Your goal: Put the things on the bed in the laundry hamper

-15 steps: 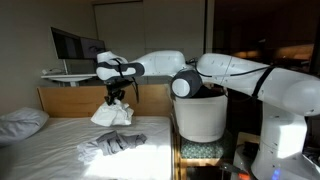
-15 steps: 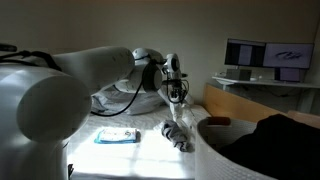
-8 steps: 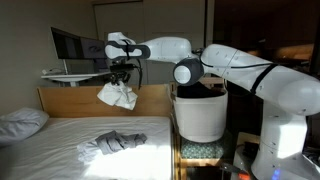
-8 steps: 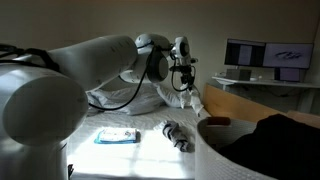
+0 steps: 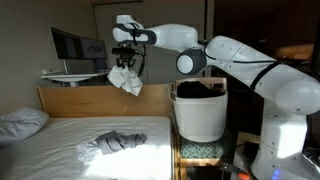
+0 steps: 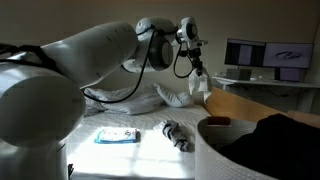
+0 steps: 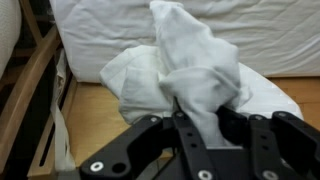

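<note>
My gripper [image 5: 124, 62] is shut on a white cloth [image 5: 127, 81] and holds it high above the wooden footboard [image 5: 90, 97], at the bed's far end, left of the white laundry hamper [image 5: 200, 115]. The cloth hangs below the jaws in both exterior views [image 6: 199, 86]. In the wrist view the white cloth [image 7: 195, 75] bunches between the black fingers [image 7: 205, 115]. A grey garment [image 5: 113, 142] lies crumpled on the white bed [image 5: 60, 150]; it also shows in an exterior view [image 6: 177, 135]. A flat blue-and-white item [image 6: 118, 136] lies on the bed beside it. Dark clothes fill the hamper's top [image 5: 200, 89].
A white pillow [image 5: 20, 122] lies at the bed's left end. A desk with a monitor [image 5: 72, 46] stands behind the footboard. A monitor also shows in an exterior view [image 6: 262, 55]. The robot's white base [image 5: 285, 130] stands right of the hamper.
My gripper has risen from just above the bed and moved toward the hamper, carrying the white cloth. The grey garment has not moved.
</note>
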